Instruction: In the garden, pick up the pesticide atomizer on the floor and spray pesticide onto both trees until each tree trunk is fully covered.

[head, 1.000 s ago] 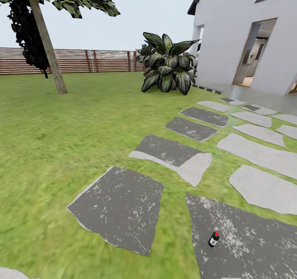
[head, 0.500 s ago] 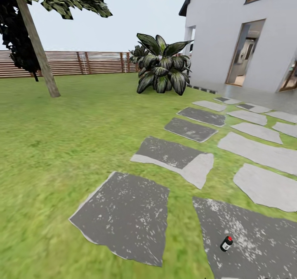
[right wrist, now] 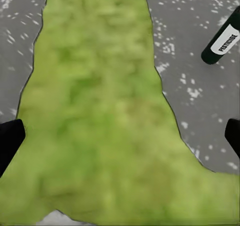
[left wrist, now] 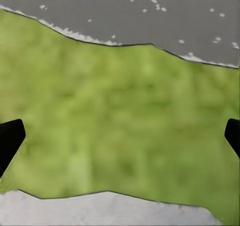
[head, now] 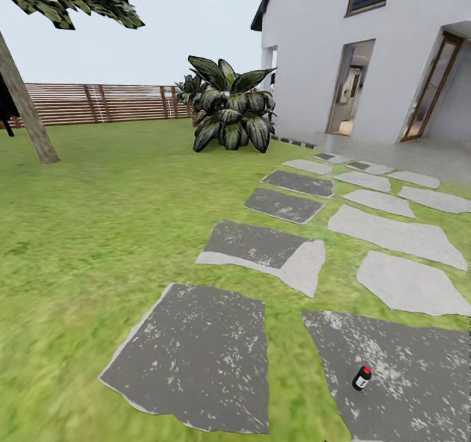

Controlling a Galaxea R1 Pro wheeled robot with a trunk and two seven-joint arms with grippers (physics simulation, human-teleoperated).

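the approach step is in hand: the spray bottle stands on a dark paving stone, well apart from the tree trunk. next, the right gripper must reach it. both the right and left gripper hang spread and empty.

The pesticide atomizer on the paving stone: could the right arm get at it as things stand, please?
Probably yes: the pesticide atomizer lies uncovered on the grey paving stone, ahead of the open right gripper, with nothing between them.

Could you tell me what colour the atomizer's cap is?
Red, on the atomizer, clearest in the head view.
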